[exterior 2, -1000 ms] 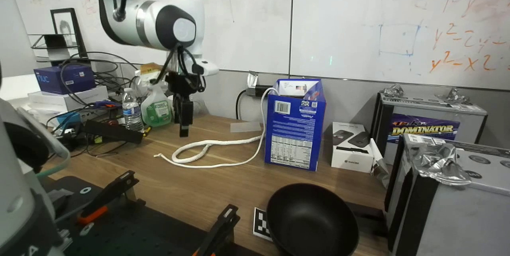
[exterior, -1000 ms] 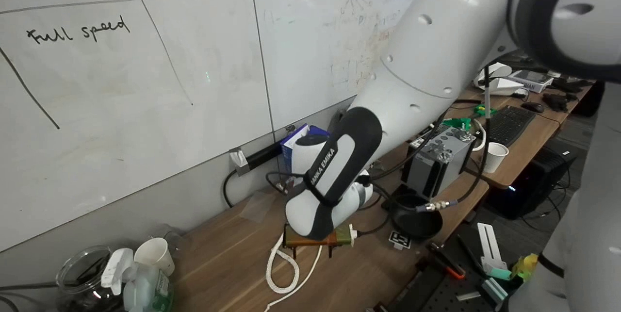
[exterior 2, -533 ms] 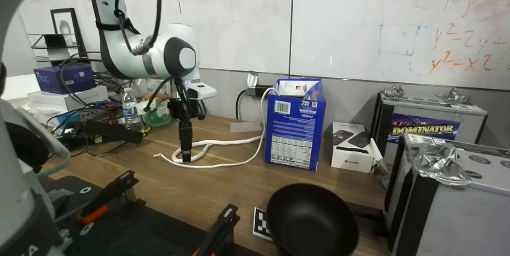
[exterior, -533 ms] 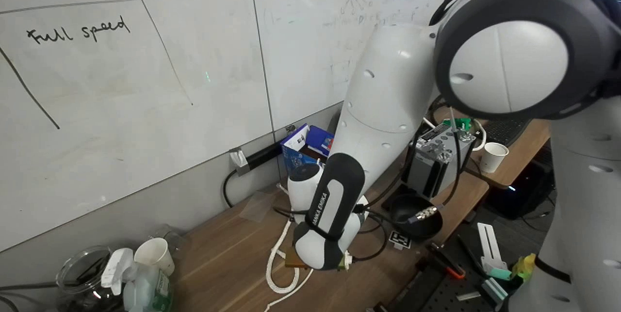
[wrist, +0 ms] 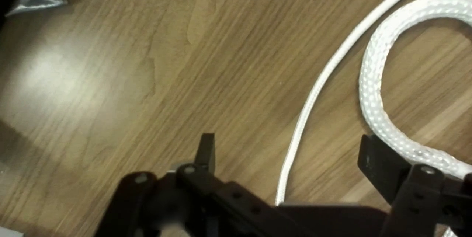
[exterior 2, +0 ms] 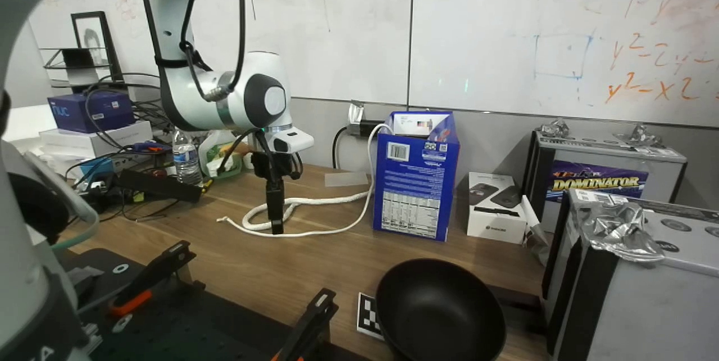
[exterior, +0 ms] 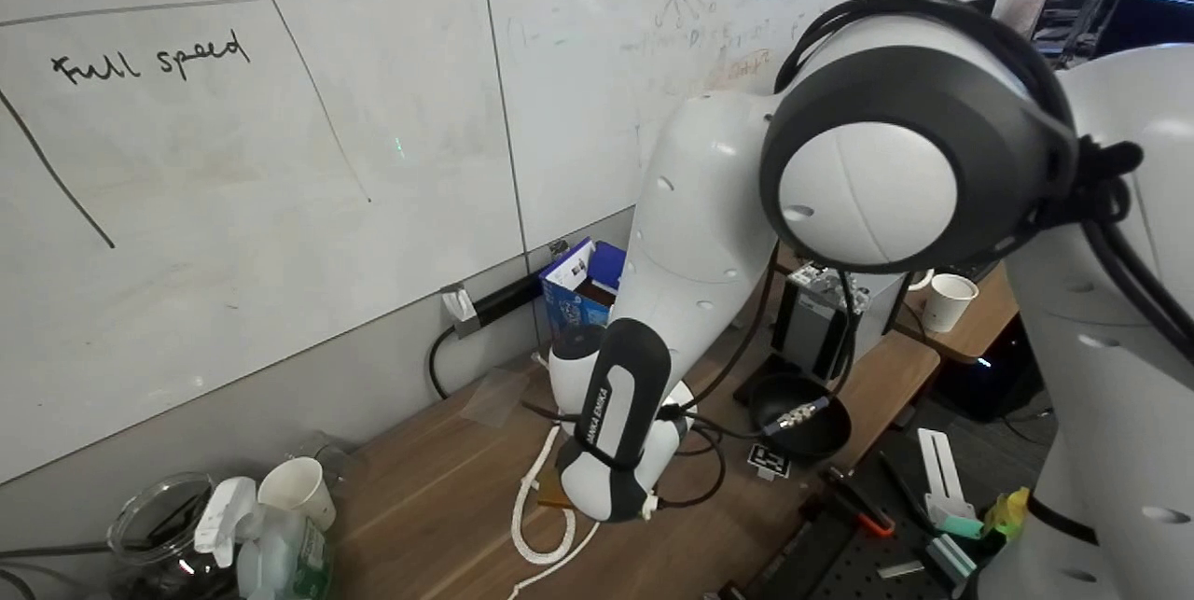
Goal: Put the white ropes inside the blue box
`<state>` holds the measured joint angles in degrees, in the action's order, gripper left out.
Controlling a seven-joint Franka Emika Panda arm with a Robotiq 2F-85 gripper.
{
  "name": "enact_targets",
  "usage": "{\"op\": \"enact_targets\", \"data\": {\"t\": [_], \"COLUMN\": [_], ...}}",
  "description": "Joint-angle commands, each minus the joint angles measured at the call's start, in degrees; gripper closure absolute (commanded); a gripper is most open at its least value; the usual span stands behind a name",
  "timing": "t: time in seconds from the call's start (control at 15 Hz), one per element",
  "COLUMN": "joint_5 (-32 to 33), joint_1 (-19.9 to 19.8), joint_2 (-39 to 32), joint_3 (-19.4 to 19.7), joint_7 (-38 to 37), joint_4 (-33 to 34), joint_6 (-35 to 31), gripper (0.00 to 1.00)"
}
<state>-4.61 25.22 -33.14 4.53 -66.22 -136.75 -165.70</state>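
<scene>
1. Your tool (wrist: 287,152) is released, its fingers (wrist: 205,152) spread with the thin white rope (wrist: 306,110) running between them, likely to pinch it.
2. The thick white rope (wrist: 370,82) curls just beside one finger; mind it when closing.
3. Both lie mostly on the counter (exterior 2: 314,260), outside the blue box (exterior 2: 415,187); the thin one runs up over its top edge.
4. The box stands upright, mouth up, presumably so you lower rope in; raised flaps (exterior 2: 418,124) narrow entry.
5. Bare counter toward the black pan (exterior 2: 441,316) gives you room; the wall (exterior 2: 314,136) limits you behind the box.

“Full speed” on whiteboard (exterior: 420,96), “DOMINATOR” on label (exterior 2: 597,180)
</scene>
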Motion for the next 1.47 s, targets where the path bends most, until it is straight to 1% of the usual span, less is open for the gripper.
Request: {"op": "enact_targets", "data": {"t": [0.0, 0.53, 1.4], "joint_5": [-0.61, -2.55, -4.79], "joint_1": [1.04, 0.1, -0.88], "joint_2": [-3.02, -6.54, -8.02], "joint_3": [1.17, 0.86, 0.13], "joint_7": [-1.48, -0.76, -0.07], "joint_4": [2.06, 4.1, 4.71], "joint_6": [-2.86, -3.88, -4.97], "gripper": [0.0, 0.0, 0.0]}}
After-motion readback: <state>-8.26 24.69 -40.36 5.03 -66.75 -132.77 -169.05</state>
